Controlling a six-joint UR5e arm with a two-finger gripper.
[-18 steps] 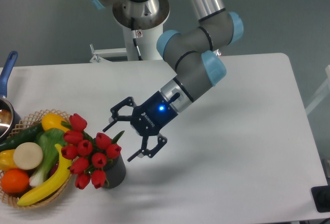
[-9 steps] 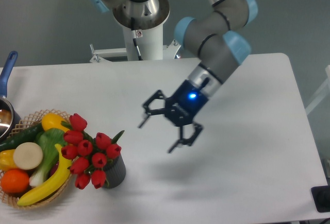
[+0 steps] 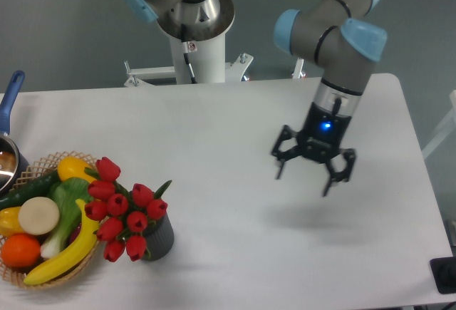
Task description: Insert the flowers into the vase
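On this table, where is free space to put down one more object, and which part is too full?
Free: the wide white stretch between the vase and the end effector, and the back strip along the far edge near the robot base. Crowded: the left front corner, where the flowers, the wicker basket of toy produce and a pot sit together.

White tabletop with rounded corners, grey-green wall behind, even lighting, floor possibly grey at right.
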